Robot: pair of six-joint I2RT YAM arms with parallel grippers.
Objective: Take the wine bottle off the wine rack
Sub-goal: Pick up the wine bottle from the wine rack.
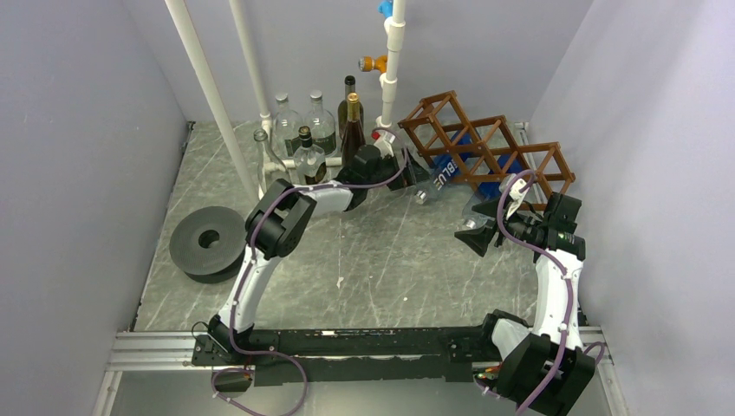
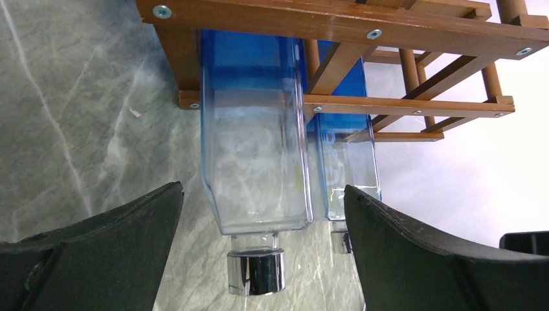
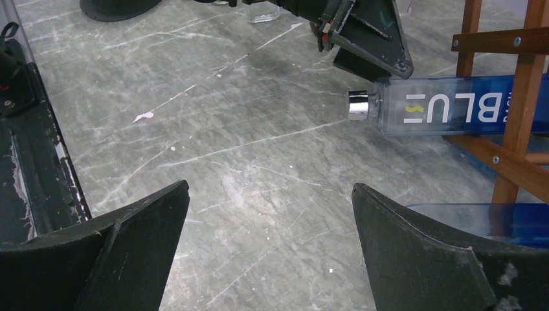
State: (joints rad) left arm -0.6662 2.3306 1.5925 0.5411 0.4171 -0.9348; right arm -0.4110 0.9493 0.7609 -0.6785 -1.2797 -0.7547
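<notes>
The brown wooden wine rack (image 1: 490, 147) lies at the back right, next to the right wall. Two clear-and-blue square bottles lie in its cells, chrome caps pointing out. One, lettered BLUE (image 1: 444, 173), shows in the right wrist view (image 3: 447, 110). My left gripper (image 1: 414, 178) is open in front of it; in the left wrist view (image 2: 262, 188) the jaws stand wide on either side of the bottle's (image 2: 256, 162) shoulder and chrome cap (image 2: 256, 272), apart from both. The second bottle (image 2: 346, 162) lies just beyond. My right gripper (image 1: 478, 227) is open and empty over bare floor (image 3: 270, 185).
Several upright bottles (image 1: 321, 130) stand at the back centre beside white pipes (image 1: 212, 95). A black spool (image 1: 208, 243) lies at the left. The second bottle's body (image 3: 479, 217) lies close to my right gripper's right finger. A metal rail (image 1: 347, 342) runs along the near edge.
</notes>
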